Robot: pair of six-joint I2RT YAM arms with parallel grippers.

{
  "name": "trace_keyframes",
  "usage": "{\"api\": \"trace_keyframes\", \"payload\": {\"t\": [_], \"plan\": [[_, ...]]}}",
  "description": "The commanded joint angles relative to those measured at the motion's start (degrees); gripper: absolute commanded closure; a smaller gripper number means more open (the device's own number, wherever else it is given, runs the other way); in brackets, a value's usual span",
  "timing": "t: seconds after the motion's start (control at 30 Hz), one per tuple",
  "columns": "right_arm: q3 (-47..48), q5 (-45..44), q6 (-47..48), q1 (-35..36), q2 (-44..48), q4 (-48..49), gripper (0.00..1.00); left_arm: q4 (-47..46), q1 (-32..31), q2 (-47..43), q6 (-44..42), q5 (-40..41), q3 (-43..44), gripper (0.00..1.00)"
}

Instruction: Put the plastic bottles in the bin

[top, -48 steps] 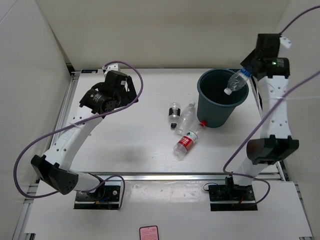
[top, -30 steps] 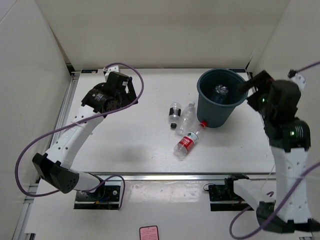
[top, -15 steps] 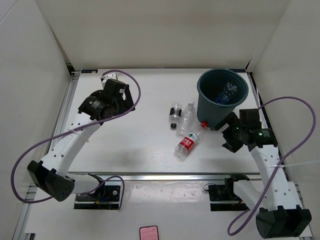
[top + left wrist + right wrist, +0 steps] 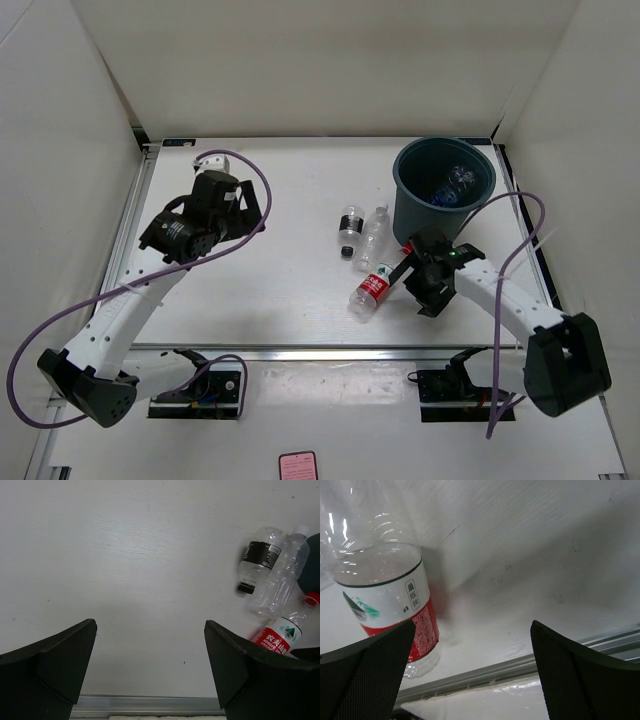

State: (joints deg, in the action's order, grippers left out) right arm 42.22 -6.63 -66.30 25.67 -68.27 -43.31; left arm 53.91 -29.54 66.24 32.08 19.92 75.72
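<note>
The dark teal bin (image 4: pixel 418 222) stands at the back right with a blue-labelled bottle (image 4: pixel 452 186) lying inside it. Three plastic bottles lie on the table left of the bin. They are a black-labelled one (image 4: pixel 349 227), an unlabelled one (image 4: pixel 375 231) and a red-labelled one (image 4: pixel 371 288) with its red cap (image 4: pixel 407 248) at the bin's base. My right gripper (image 4: pixel 411 287) is low and open just right of the red-labelled bottle (image 4: pixel 390 612), which lies by its left finger (image 4: pixel 365 672). My left gripper (image 4: pixel 150 630) hangs open and empty over the table's left part.
A metal rail (image 4: pixel 330 351) runs along the table's near edge, close in front of the red-labelled bottle. White walls enclose the table on three sides. Purple cables loop from both arms. A small pink object (image 4: pixel 298 465) lies on the near platform.
The blue-labelled bottle dropped from my right gripper into the bin. The right arm then swung down and leftward to the red-labelled bottle. The left arm drifted slightly toward the near side.
</note>
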Motion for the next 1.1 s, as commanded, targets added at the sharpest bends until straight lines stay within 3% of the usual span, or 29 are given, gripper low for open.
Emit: {"api": "trace_keyframes", "payload": {"t": [0.0, 0.37, 0.67, 0.87, 1.07], "plan": [[3.7, -5.6, -0.1, 2.9, -2.8, 3.9, 0.01, -0.6, -0.3, -1.4, -1.0, -2.0, -0.4, 0.00], [4.5, -4.4, -0.1, 4.0, -1.3, 8.7, 0.01, 1.3, -0.9, -1.4, -0.5, -3.0, -0.4, 0.00], [2.1, 0.7, -15.4, 6.3, 1.6, 11.8, 0.01, 2.3, -0.9, -2.5, 0.0, -3.6, -0.9, 0.00], [1.4, -6.2, -19.6, 9.8, -1.4, 13.7, 0.01, 2.3, -0.9, -4.3, 1.1, -4.1, -3.3, 0.00], [-0.4, -6.2, -22.9, 9.8, -6.2, 16.1, 0.01, 2.3, -0.9, -5.5, 1.7, -4.1, -4.4, 0.00]]}}
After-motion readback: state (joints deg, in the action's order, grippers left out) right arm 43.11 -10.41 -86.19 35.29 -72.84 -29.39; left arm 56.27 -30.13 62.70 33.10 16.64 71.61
